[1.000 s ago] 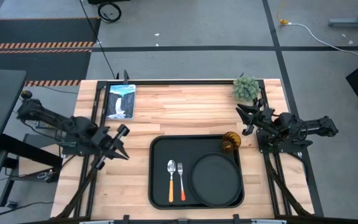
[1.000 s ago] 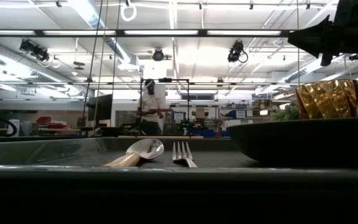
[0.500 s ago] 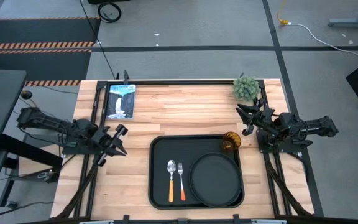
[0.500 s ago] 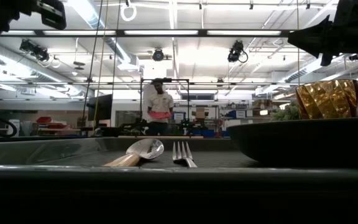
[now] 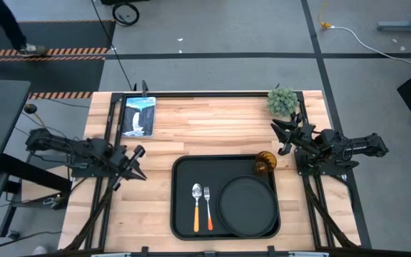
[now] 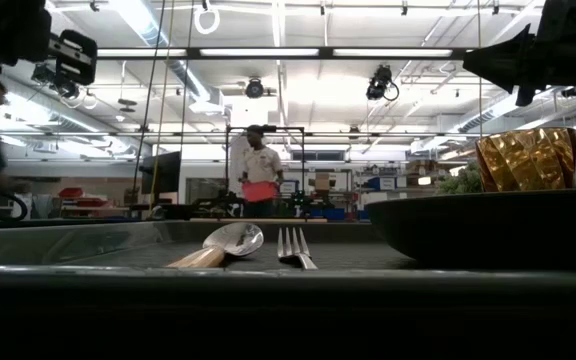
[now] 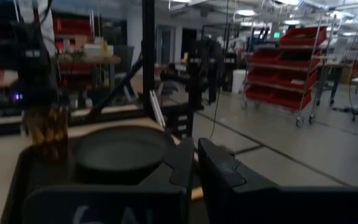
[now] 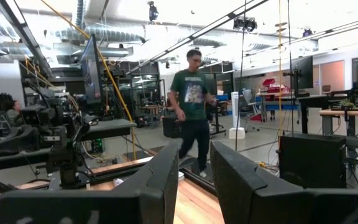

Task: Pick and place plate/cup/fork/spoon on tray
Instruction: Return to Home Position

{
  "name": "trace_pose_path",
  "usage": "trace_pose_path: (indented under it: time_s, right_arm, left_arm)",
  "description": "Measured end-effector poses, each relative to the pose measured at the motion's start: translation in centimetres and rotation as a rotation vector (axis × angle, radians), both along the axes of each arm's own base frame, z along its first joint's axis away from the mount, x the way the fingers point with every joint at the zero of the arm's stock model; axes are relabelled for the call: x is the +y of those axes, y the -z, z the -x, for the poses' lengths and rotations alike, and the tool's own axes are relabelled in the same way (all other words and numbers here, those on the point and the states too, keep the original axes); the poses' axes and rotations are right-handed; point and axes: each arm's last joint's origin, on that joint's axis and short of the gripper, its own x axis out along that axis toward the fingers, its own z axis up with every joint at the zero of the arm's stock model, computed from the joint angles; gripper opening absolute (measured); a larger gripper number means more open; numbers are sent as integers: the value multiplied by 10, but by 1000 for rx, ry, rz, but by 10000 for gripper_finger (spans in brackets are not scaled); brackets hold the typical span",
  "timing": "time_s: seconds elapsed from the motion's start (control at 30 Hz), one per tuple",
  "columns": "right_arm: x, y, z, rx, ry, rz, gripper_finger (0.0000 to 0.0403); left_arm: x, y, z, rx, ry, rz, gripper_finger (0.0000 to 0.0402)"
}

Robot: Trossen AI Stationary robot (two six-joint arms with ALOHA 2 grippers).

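the left pincer [image 5: 135,165] hangs over the bench's [image 5: 212,128] left edge with its fingers only a sliver apart and nothing between them; near the bench's far left corner lies a picture card [image 5: 138,116] of a waterfall; the tray [image 5: 182,207], a black rectangle with rounded corners and a low rim, sits at the near middle of the pale wooden bench and carries all four pieces; in its left half the spoon [image 5: 197,205] and the fork [image 5: 207,207] lie side by side, long axes running near to far, orange handles nearest, silver bowl and tines pointing away; to their right rests the round matte black plate [image 5: 247,207]; the amber translucent cup [image 5: 265,161] stands upright in the tray's far right corner; a small green plant [image 5: 282,101] sits at the far right; the right pincer [image 5: 283,131] hangs over the right edge, slightly parted, empty.
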Motion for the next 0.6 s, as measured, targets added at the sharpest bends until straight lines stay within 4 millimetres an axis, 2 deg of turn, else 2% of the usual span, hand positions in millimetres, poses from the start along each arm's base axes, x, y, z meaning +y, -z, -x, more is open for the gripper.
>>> trace_pose_path:
  time_s: [0.17,0.6]
  right_arm:
    - [0,0,0,-1,0,0,100]
    - [0,0,0,0,0,0,100]
  left_arm:
    - [1,6,4,60,0,-15,32]
    - [1,5,5,44,-1,-11,28]
